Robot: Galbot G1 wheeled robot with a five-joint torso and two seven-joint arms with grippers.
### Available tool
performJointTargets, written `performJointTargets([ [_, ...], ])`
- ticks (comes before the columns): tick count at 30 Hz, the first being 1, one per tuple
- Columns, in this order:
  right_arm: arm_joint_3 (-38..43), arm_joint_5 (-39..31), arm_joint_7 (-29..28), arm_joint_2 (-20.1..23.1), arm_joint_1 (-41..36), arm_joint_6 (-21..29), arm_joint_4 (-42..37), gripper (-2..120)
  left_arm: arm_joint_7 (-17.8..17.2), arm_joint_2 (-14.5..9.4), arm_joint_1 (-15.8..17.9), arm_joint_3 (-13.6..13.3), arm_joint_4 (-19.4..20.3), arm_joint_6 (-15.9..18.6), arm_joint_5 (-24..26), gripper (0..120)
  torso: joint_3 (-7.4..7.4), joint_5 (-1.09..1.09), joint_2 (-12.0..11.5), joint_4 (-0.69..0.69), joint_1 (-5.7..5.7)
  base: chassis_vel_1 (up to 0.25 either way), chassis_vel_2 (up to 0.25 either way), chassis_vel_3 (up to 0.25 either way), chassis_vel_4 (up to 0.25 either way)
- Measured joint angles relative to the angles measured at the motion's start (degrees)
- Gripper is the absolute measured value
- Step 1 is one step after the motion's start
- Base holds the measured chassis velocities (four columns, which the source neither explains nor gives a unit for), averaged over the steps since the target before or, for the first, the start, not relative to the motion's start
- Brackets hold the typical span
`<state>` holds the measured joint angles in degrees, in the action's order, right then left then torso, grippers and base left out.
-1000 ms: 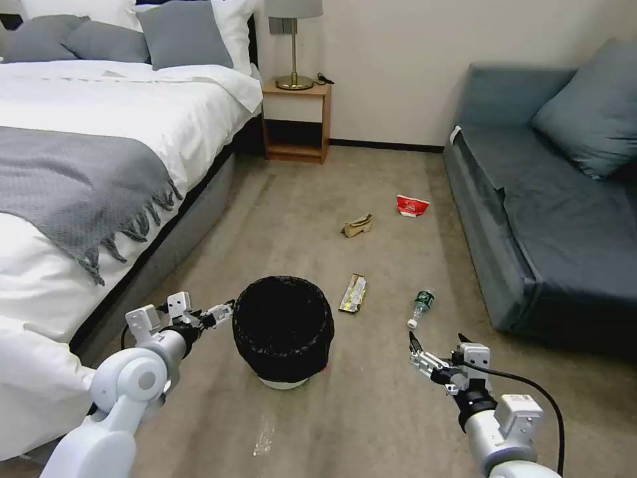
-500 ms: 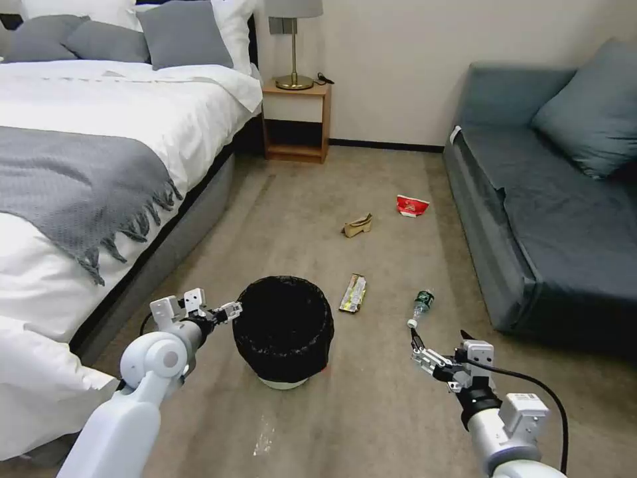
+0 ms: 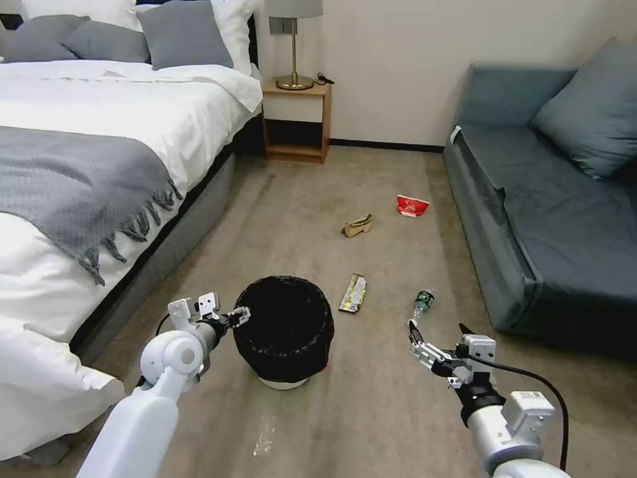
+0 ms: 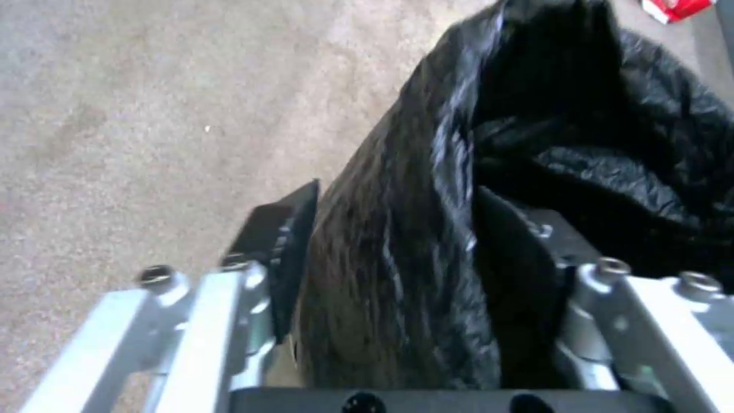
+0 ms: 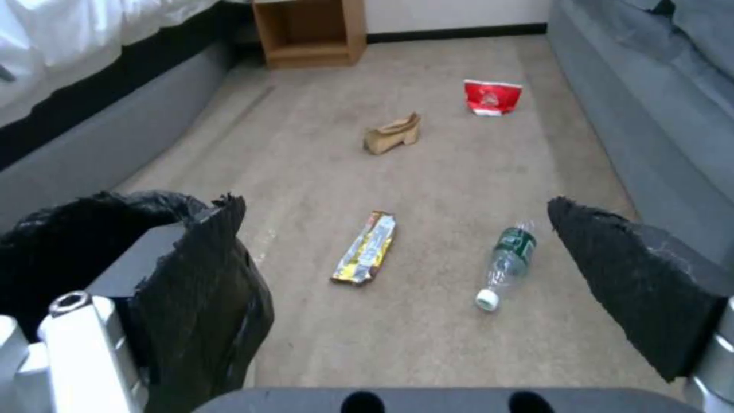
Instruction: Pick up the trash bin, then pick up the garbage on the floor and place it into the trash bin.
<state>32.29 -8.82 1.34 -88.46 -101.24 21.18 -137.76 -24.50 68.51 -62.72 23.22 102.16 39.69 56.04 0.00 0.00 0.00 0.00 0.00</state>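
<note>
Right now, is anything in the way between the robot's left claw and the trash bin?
Nothing visible is. The left gripper is already at the trash bin, with the black bag rim between its open fingers. The right gripper hangs open over the carpet, near the plastic bottle.

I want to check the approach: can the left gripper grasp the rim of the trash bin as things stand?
Probably yes: the left gripper is open, with one of its fingers on each side of the trash bin rim.
</note>
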Motion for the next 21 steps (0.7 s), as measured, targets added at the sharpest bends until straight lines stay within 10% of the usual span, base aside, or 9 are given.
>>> performJointTargets([
  [13, -0.3, -0.1, 0.0, 0.3, 0.2, -0.2, 1.2, 100, 2.1, -0.9, -2.4, 1.5, 1.3, -0.4, -1.6, 6, 0.0, -0.02, 0.0, 0.0, 0.0, 0.0, 0.0, 0.0, 0.0],
  [21, -0.4, 0.0, 0.0, 0.6, -0.1, -0.4, 1.2, 100, 2.8, -1.7, -3.9, 2.6, 2.6, -1.1, -2.8, 6, 0.0, -0.01, 0.0, 0.0, 0.0, 0.0, 0.0, 0.0, 0.0],
])
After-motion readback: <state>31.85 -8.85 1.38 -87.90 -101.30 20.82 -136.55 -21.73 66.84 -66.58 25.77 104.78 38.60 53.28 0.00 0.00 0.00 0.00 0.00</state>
